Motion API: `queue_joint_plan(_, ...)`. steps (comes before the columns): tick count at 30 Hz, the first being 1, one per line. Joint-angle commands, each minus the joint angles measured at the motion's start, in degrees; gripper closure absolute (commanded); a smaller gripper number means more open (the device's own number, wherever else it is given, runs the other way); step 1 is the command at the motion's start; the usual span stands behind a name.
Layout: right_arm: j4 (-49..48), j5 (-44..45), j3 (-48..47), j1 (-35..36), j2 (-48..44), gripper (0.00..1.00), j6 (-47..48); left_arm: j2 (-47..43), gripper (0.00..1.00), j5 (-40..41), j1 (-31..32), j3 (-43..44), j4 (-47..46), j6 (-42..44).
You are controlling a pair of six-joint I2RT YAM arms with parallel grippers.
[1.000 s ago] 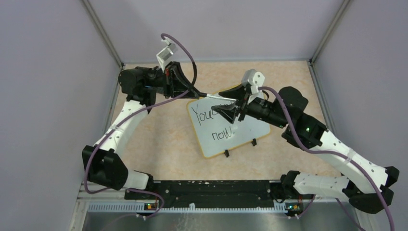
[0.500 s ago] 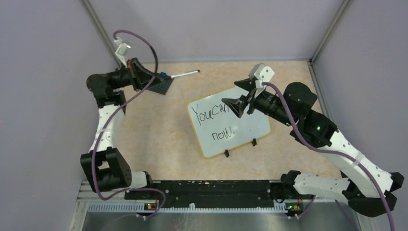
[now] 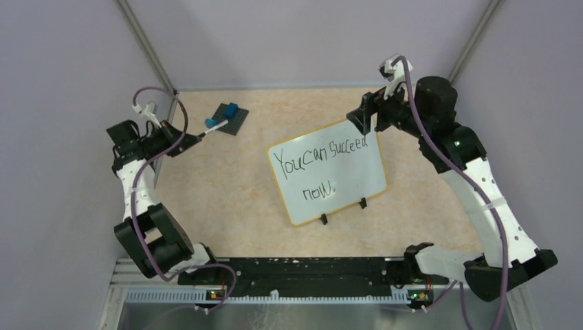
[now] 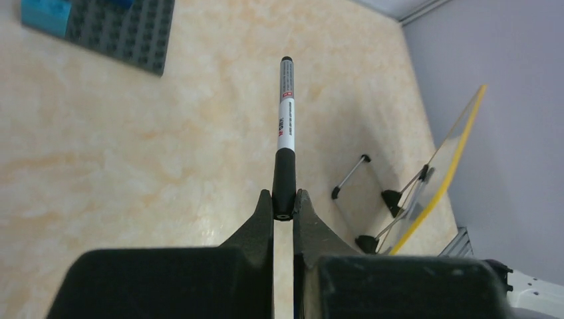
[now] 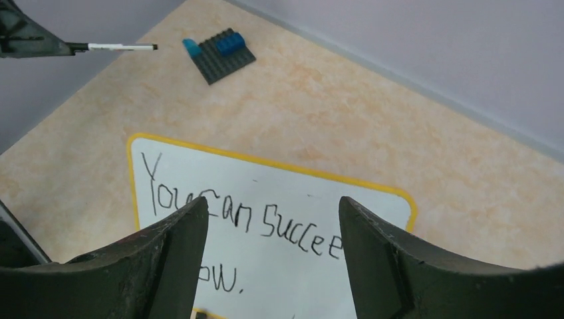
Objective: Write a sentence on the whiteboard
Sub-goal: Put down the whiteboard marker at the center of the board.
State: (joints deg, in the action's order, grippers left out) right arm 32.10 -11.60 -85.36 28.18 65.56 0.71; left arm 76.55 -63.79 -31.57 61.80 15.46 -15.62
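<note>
Whiteboard: the yellow-rimmed whiteboard (image 3: 357, 179) stands near the middle of the desk (image 3: 227, 199), tilted back on small black clip feet and turned at an angle to the desk's edges.
Sentence: the sentence (image 3: 320, 157) runs across nearly the full width of the board in black marker, "You can succeed" on the first line and "now." on the second.
Left end effector: the left end effector (image 3: 190, 137) is closed on the black cap of a marker (image 3: 216, 126), at the far left of the desk and well apart from the board.
Marker: it sticks straight out from the fingers, above the desk, with its rear end towards the building plate.
Right end effector: the right end effector (image 5: 273, 209) has its jaws spread wide with nothing between them, raised above the board's far right corner.
Building plate: a dark studded building plate (image 3: 232, 118) with blue blocks lies flat near the far left corner.
</note>
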Motion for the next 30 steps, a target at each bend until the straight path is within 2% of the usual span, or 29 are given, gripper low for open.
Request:
queue_joint_plan(1,6.29,-12.48,-3.23,-9.89,3.32,0.31,-3.58,5.22,1.00,4.23,0.19,-1.88,20.76,25.48)
queue_joint_plan(5,8.02,-19.69,-3.06,-16.01,5.32,0.31,-2.77,11.93,1.00,1.48,0.47,-2.16,28.43,34.43)
queue_joint_plan(10,9.48,-22.45,-1.61,-18.63,5.75,0.31,-1.27,18.17,1.00,2.11,1.01,-4.33,29.70,38.10)
queue_joint_plan(21,9.29,-27.14,3.22,-24.77,4.58,0.30,-2.63,28.16,0.93,8.36,2.83,-3.81,25.60,33.55)
queue_joint_plan(30,8.94,-29.86,4.50,-26.73,4.73,0.30,-3.77,29.75,0.74,14.85,2.83,-2.60,25.85,31.84)
